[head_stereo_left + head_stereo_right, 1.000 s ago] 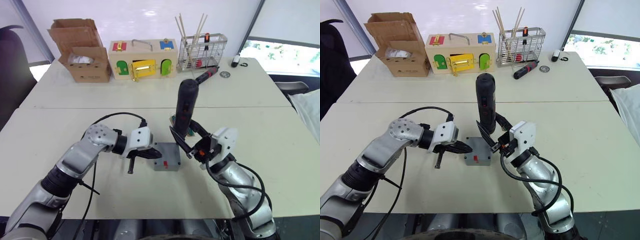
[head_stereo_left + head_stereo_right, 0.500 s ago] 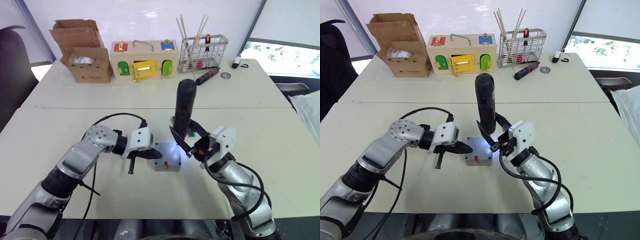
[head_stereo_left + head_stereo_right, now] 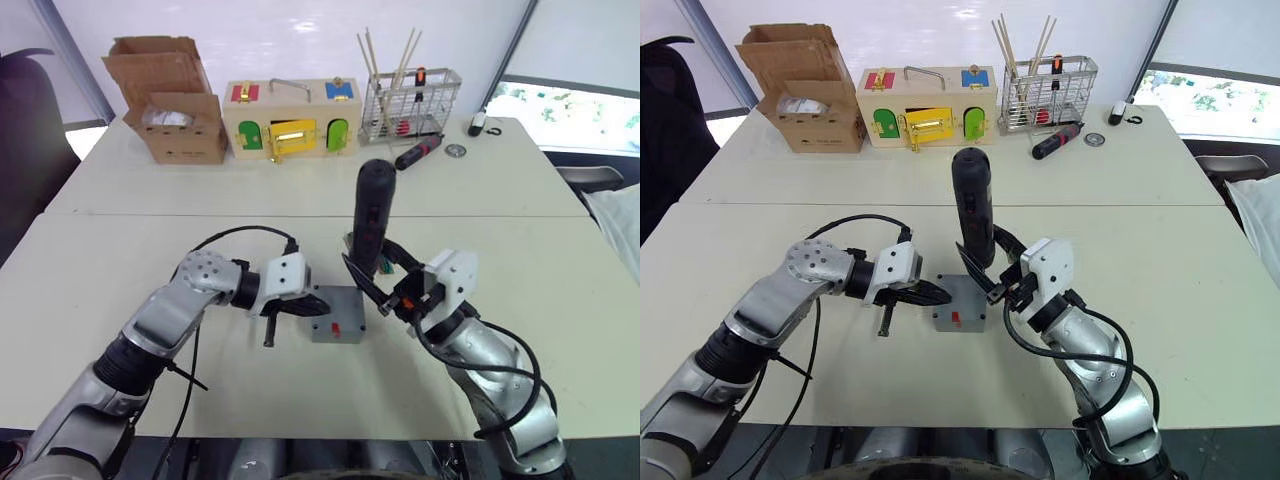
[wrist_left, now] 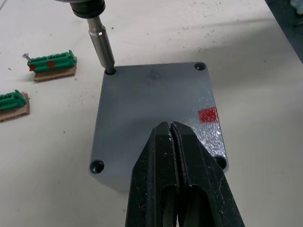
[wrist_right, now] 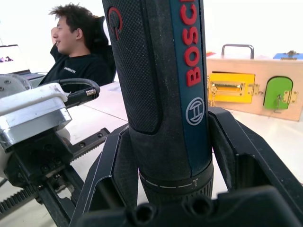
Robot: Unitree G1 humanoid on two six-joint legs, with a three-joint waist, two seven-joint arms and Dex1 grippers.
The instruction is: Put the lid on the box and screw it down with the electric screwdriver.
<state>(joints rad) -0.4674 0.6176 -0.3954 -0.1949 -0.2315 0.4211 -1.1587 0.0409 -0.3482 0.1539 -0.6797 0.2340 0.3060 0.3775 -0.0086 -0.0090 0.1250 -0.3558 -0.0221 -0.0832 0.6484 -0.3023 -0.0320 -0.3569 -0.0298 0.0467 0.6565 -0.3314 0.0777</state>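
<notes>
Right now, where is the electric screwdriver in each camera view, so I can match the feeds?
Left eye view: the electric screwdriver stands upright at centre, held by the right gripper.
Right eye view: upright at centre, above the lid.
Left wrist view: its metal bit meets a corner hole of the lid.
Right wrist view: its black body rises between the fingers.
Shared landmark: the lid's red mark.

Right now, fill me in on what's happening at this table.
The lid is already on the box. The left tool, fingers shut, presses down on the lid to steady it. The right tool grips the screwdriver upright, with its bit set in one corner screw hole. The other three corner holes look empty. Two green connector pieces lie beside the box.
</notes>
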